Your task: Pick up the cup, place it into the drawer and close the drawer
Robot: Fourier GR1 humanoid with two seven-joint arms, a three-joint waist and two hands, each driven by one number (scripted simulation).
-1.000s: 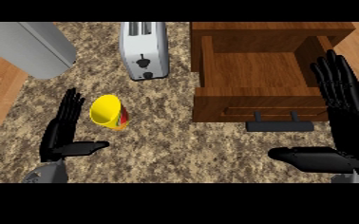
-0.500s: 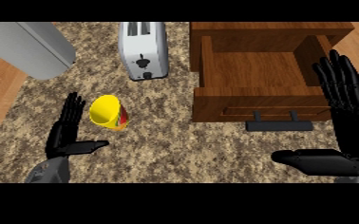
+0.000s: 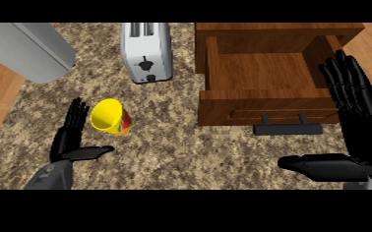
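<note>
Just right of the left robot hand (image 3: 68,143) — yellow cup (image 3: 110,117)

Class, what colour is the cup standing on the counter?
The cup is yellow, with red and green markings low on its side; the head view shows it.

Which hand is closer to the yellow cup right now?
The left hand, open with its fingers right beside the cup; the right hand is open across the counter, by the drawer.
</note>
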